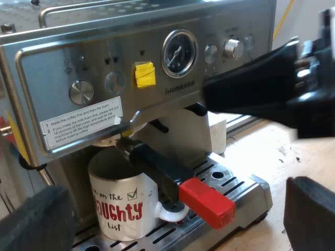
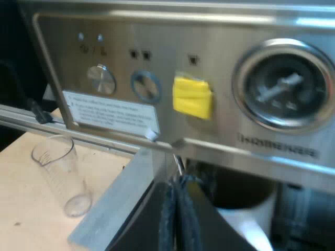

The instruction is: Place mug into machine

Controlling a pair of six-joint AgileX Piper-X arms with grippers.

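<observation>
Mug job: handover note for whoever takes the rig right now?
Left gripper: open, empty, facing the mug.
Right gripper: shut, empty, close to the machine front panel.
The mug stands upright on the tray, under the locked holder. The glass is on the table beside the machine.
Done: mug placed, no gripper on it.
Left: probably pressing the brew button.

Espresso machine [image 2: 220,47] front, yellow tape [image 2: 192,98] near gauge [image 2: 285,89], measuring glass [image 2: 60,175] on table [image 2: 26,209], right claw [image 2: 175,219] closed
</observation>
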